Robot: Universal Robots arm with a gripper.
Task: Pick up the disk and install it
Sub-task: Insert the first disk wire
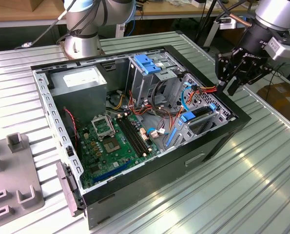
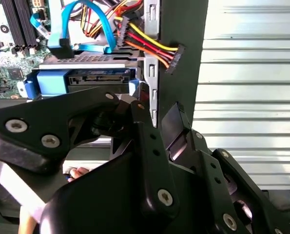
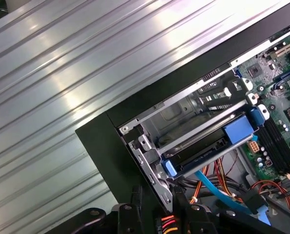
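The disk (image 1: 203, 114) lies flat in a bay at the corner of the open computer case (image 1: 149, 185) on the exterior view's right, its blue bracket along its edges. In both wrist views the disk (image 2: 93, 78) (image 3: 203, 148) sits in its metal slot with a blue cable (image 2: 81, 22) curving beside it. My gripper (image 1: 228, 84) hovers above the case's rim just beyond the disk, apart from it. Its black fingers (image 2: 145, 131) stand open with nothing between them; case rim and coloured wires (image 3: 166, 222) show through the gap.
Inside the case are a grey power supply box (image 1: 79, 80), a metal cage with a blue handle (image 1: 147, 63) and the green motherboard (image 1: 110, 141). The arm's base (image 1: 81, 29) stands behind the case. A grey fixture (image 1: 13, 185) sits on the ribbed metal table (image 1: 252, 180).
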